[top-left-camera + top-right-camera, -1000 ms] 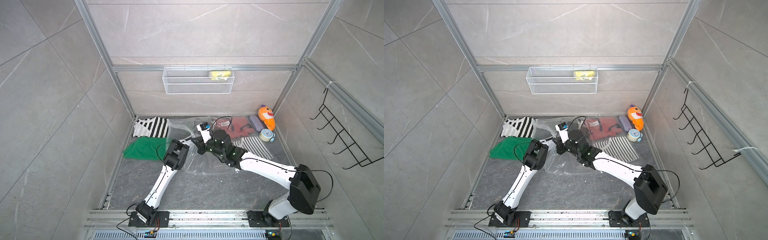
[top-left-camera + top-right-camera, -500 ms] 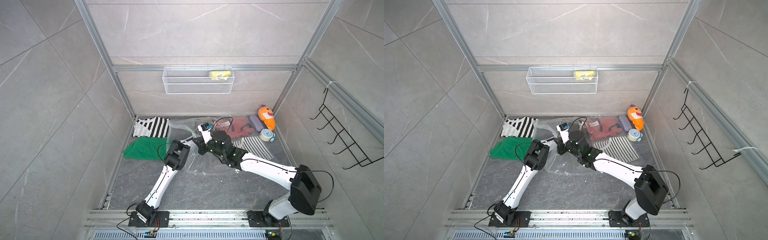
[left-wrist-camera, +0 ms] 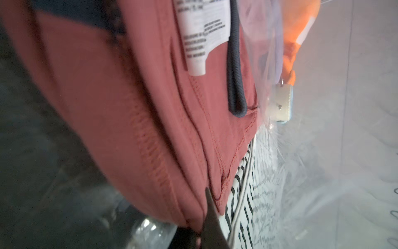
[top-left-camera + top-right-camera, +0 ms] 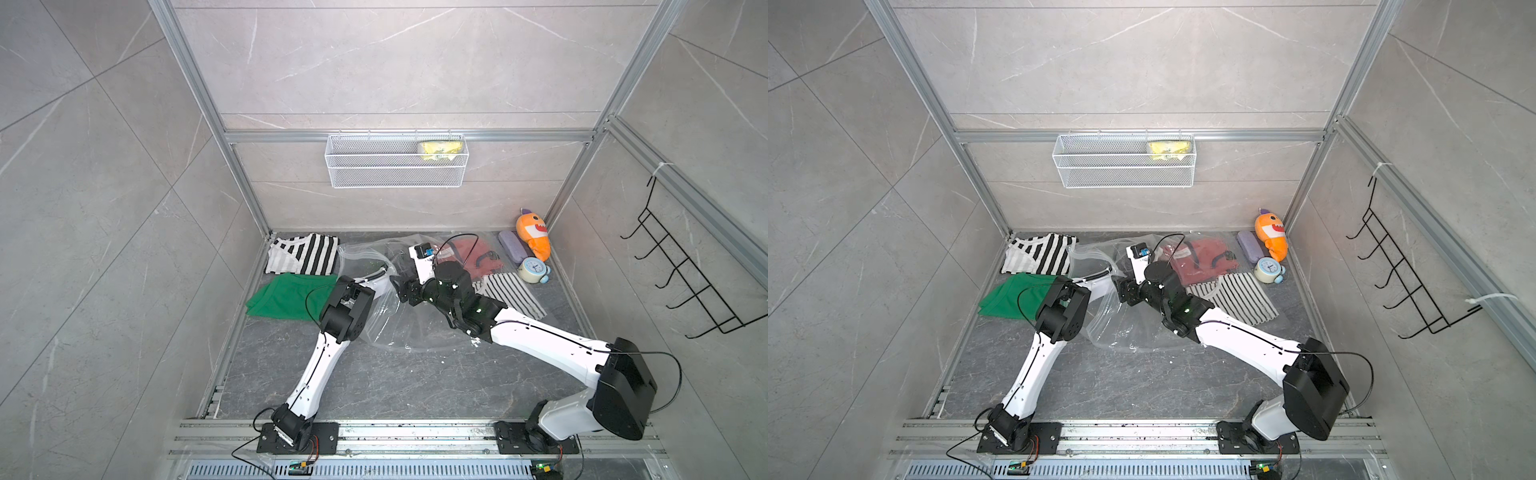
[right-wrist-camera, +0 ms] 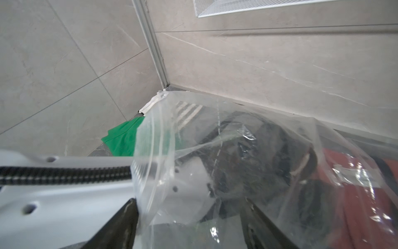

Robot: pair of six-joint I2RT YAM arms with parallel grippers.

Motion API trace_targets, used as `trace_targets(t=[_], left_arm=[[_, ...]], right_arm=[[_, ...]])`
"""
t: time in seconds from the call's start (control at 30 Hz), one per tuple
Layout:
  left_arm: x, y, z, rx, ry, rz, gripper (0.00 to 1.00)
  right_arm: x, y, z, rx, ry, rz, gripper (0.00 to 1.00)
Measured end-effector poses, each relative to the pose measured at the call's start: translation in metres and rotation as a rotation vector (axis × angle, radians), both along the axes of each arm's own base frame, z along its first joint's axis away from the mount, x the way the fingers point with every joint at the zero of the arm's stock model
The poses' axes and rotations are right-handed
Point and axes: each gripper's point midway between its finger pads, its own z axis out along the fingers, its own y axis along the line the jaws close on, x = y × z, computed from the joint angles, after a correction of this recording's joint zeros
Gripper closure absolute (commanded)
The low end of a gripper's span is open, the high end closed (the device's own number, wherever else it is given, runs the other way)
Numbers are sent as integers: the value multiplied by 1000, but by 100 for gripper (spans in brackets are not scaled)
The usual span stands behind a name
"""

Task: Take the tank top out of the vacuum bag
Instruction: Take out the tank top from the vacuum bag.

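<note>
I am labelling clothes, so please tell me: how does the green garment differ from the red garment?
The green garment lies outside the vacuum bag; the red garment lies inside it. The green garment is plain; the red garment has dark trim and a white label. Both rest on the floor.

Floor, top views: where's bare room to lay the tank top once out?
Widest bare floor: between left arm and right arm, from the vacuum bag's edge to the rail. Smaller patch: between green shirt and rail. Crowded at back: striped shirt, tank top, clock, plush.
</note>
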Motion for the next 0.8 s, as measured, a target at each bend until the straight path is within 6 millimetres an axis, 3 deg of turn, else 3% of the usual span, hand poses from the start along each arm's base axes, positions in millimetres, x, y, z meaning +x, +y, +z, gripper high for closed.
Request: trace_targets(t=[0.2,0.4,0.57,0.8], left_arm=[[-11,18,30,14,-25,-4,100],[-20,38,39,36,-15,10,100],[-28,52,26,71,13,20,100],[-40,69,18,105,51,38,100]], right_arm=[[12,-48,21,30,-12,-154,15],[33,-101,6,61,54,-318,14],[33,-110,-8,51,97,-352,14],[31,-110,-8,56,98,-349,15]])
